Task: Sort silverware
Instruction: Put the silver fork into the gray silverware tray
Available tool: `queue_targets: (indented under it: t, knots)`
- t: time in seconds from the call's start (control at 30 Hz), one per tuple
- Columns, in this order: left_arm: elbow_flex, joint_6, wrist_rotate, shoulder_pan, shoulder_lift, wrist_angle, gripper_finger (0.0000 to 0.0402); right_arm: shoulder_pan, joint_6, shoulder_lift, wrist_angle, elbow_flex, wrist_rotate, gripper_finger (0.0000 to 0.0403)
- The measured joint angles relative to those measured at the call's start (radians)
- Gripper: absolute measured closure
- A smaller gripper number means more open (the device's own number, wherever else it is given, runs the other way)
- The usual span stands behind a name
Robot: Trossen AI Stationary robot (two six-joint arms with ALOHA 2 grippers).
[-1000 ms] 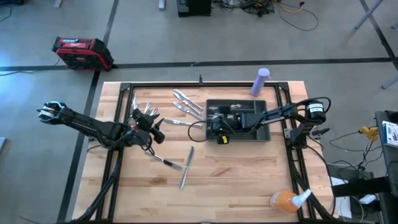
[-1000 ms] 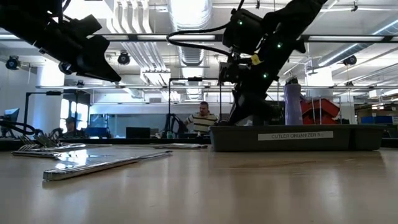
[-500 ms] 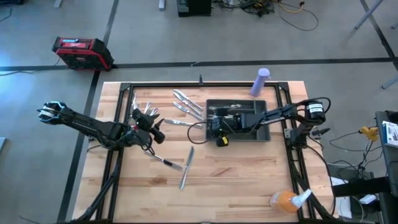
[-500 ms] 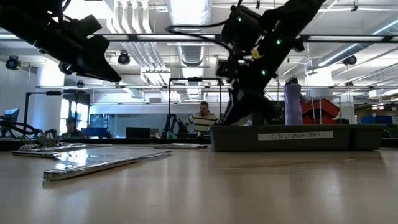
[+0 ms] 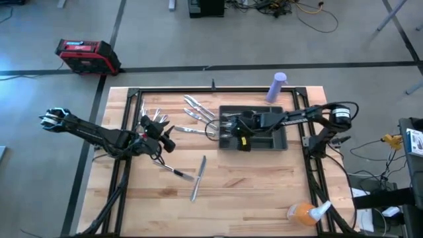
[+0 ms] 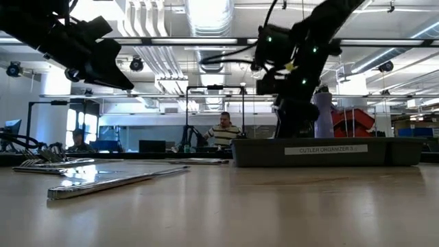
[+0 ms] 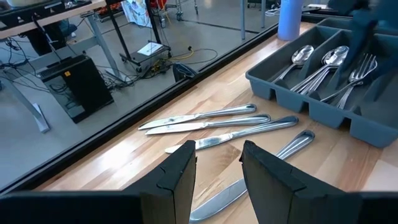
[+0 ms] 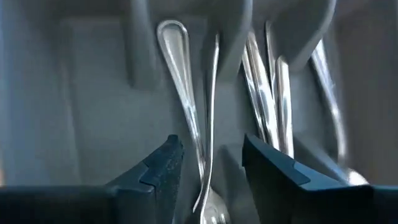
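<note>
My right gripper (image 8: 208, 165) hangs low over the dark grey tray (image 5: 281, 141), its fingers (image 8: 163, 163) parted with nothing clamped between them. Directly ahead of them, down in the compartments, lie the spoons and forks (image 8: 186, 112) already sorted, their handles running lengthwise along the dividers. The close view is blurred, so I can't say for certain whether a fingertip touches any piece, but I judge the gripper empty.

My left gripper (image 7: 217, 168) waits over the left part of the table (image 5: 264, 198), also open and holding nothing. Past its tips three knives (image 7: 211, 121) lie side by side on the wood, close to parallel, blades pointing away from the tray, with a fourth piece (image 7: 261, 162) lying just beside my fingertips.

From above, the loose silverware sits entirely to the left of the tray: a row of knives (image 5: 198, 109) near the tray's far-left corner, a cluster of forks (image 5: 153, 116) near the left arm, and two crossed pieces (image 5: 195, 175) nearer the front edge. The left arm is nearer to all of them; the right would have to reach across the tray's left rim to take a knife.
</note>
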Motion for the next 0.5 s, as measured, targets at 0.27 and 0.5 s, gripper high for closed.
queue_targets:
  t: [0.27, 0.5]
  knots:
    - [0.0, 0.004, -0.001, 0.0, 0.001, 0.014, 0.0284, -0.074, 0.019, 0.108, 0.207, -0.014, -0.189, 0.031]
    - [0.0, 0.006, -0.001, 0.0, 0.002, 0.013, 0.0284, -0.067, -0.016, 0.165, 0.226, 0.011, -0.182, 0.0369]
